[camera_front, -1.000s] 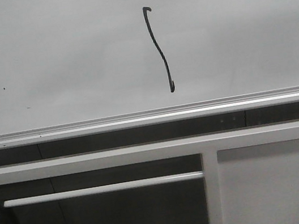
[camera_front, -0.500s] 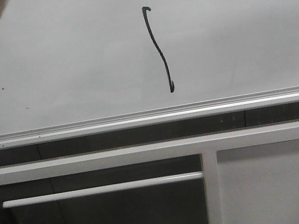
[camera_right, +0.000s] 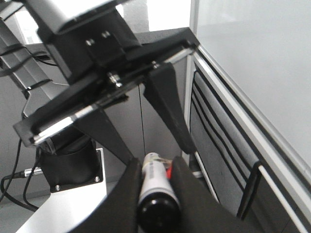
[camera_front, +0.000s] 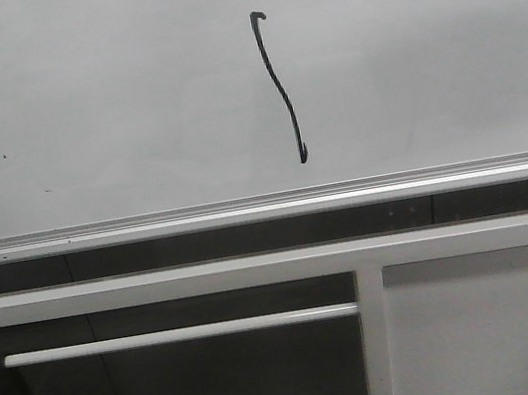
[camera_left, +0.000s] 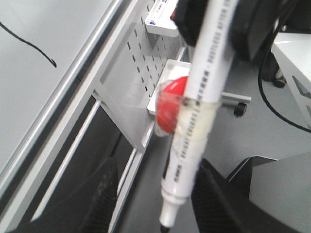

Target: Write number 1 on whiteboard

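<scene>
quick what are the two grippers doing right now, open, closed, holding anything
Left gripper: part open, not holding anything.
Right gripper: shut on a white pen-like cylinder with a black end.

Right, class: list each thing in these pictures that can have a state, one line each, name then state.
number 1: drawn, black stroke complete on the board.
whiteboard: upright, marked with one stroke.
marker: uncapped, tip off the board, wrapped with tape.
right gripper: fingers shut on a pen.
left gripper: part open.
</scene>
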You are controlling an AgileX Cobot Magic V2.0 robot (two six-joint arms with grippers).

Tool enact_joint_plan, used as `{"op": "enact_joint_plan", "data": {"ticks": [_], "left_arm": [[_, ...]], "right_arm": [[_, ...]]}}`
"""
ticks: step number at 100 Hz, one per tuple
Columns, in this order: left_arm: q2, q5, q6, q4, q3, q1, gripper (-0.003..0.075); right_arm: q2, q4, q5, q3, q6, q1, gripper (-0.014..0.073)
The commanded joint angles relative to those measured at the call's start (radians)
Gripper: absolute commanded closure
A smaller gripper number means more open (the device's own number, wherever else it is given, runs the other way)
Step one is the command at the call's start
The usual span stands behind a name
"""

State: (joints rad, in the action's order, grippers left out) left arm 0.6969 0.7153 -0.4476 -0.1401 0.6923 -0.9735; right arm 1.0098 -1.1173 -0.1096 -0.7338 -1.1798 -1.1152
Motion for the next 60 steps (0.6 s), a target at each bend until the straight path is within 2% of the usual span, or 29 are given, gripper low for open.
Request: {"op": "enact_joint_plan", "data": {"ticks": [1,17,60], "left_arm": [[0.004,-0.072,0.006,-0.022,0.042,-0.006,0.0406],[0.004,-0.065,0.009,-0.024,0.044,-0.004,0.0426],[0.004,-0.058,0.009,-0.025,0.044,-0.004,0.0664]], "right_arm": [[-0.013,0.021,0.012,-0.054,-0.012,0.000,0.0673],[-0.013,0.024,-0.006,-0.059,-0.012,0.000,0.0673],[-0.013,0.025,-0.032,-0.059,-0.012,0.000,0.0673]]}}
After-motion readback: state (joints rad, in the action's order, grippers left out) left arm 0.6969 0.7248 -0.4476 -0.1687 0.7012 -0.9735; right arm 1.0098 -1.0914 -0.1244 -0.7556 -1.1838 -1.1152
